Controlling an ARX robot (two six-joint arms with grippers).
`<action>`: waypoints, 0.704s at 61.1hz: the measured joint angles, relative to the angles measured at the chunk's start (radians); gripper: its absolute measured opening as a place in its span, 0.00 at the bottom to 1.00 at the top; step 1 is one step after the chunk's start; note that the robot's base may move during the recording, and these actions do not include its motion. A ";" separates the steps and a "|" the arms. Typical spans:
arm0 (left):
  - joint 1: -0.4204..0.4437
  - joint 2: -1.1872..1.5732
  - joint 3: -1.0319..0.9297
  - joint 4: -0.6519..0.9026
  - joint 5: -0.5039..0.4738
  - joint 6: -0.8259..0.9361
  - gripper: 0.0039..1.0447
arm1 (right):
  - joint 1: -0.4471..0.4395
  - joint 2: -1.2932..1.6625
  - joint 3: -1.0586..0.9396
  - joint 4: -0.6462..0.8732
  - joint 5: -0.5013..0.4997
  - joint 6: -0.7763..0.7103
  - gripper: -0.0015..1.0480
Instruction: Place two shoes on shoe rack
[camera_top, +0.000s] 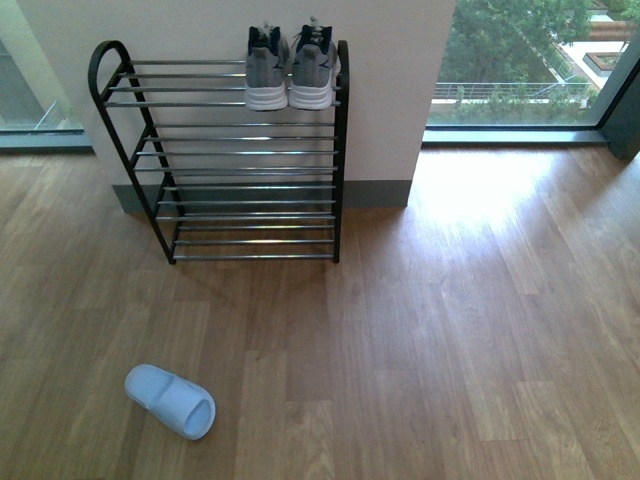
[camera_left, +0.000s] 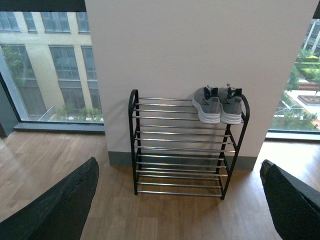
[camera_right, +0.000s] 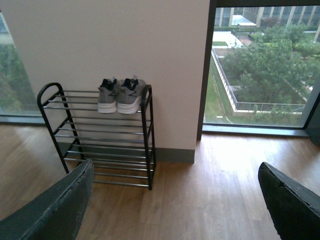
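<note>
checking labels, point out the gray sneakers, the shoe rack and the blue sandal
gray sneakers (camera_top: 314, 66), front view, knit upper of the right-hand one
shoe rack (camera_top: 341, 150), front view, black side post
blue sandal (camera_top: 172, 399), front view, top strap

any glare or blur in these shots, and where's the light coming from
Front view: daylight from the window throws a washed-out glare on the floor; the shoes look sharp. Left wrist view: left gripper fingers are dark, soft-edged. Right wrist view: right gripper fingers likewise; floor sheen below the window.
</note>
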 joint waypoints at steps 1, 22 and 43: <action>0.000 0.000 0.000 0.000 0.000 0.000 0.91 | 0.000 0.000 0.000 0.000 0.000 0.000 0.91; 0.000 0.000 0.000 0.000 0.000 0.000 0.91 | 0.000 -0.002 0.000 -0.002 -0.003 0.000 0.91; 0.000 0.000 0.000 0.000 -0.003 0.000 0.91 | 0.000 0.000 0.000 -0.002 -0.007 0.000 0.91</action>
